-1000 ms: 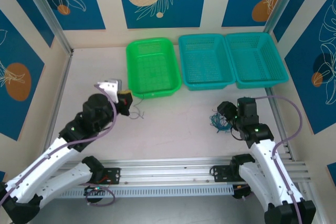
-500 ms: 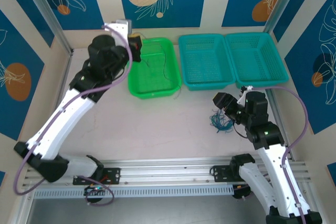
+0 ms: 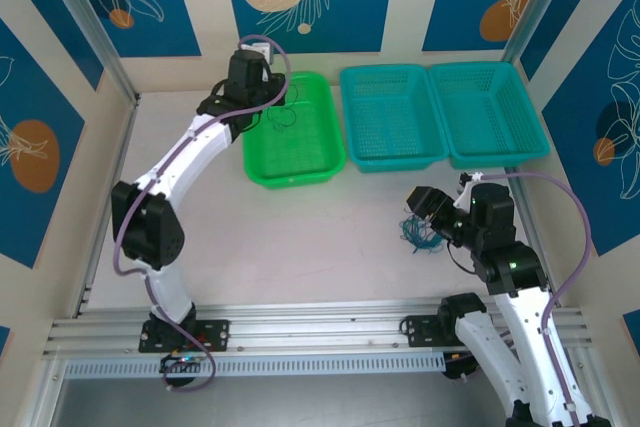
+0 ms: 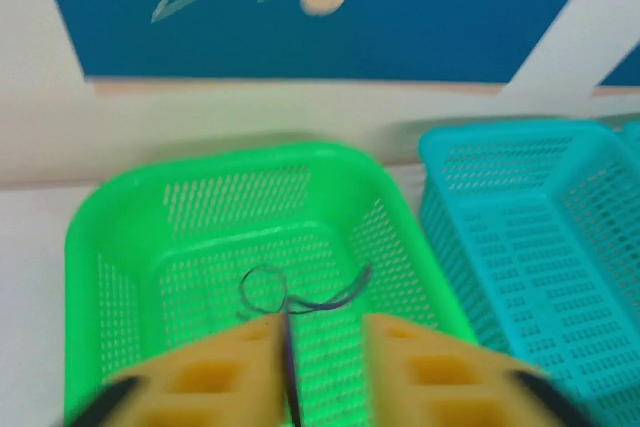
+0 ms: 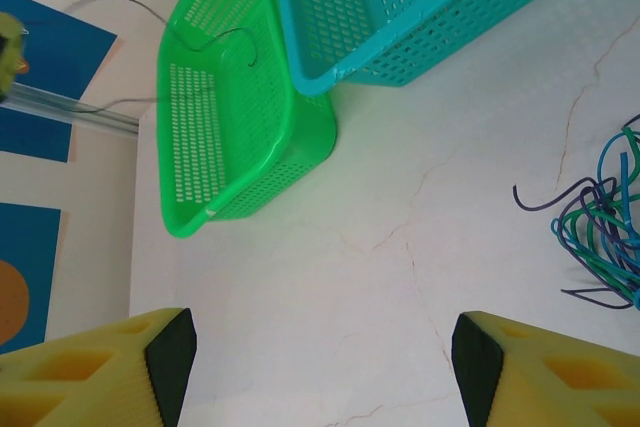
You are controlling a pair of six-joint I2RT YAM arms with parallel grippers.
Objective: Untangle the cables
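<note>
Step in hand, by the look of it: dropping one freed strand (image 4: pixel 265 290) into the green basket (image 3: pixel 295 179). The left pincer (image 4: pixel 325 347) hangs over that basket w/ jaws parted. The dark strand runs up along one finger's inner face, its loop low over the mesh floor. To do it well: open wide, lift straight up, maybe a small shake, b/c so light and springy a wire may cling to the foam-like pads.

The right pincer (image 5: pixel 320 367) is spread wide, nothing in it, near the tangle (image 5: pixel 600 237) on the desk (image 3: pixel 300 242). Any pick there should take one outer loop, not the knot.

Materials: wires thin, curly, blue/teal/dark. Green basket and teal baskets (image 3: pixel 392 165) are perforated moulded plastic w/ rounded corners. Desk is pale, matte, w/ hairline cracks.
</note>
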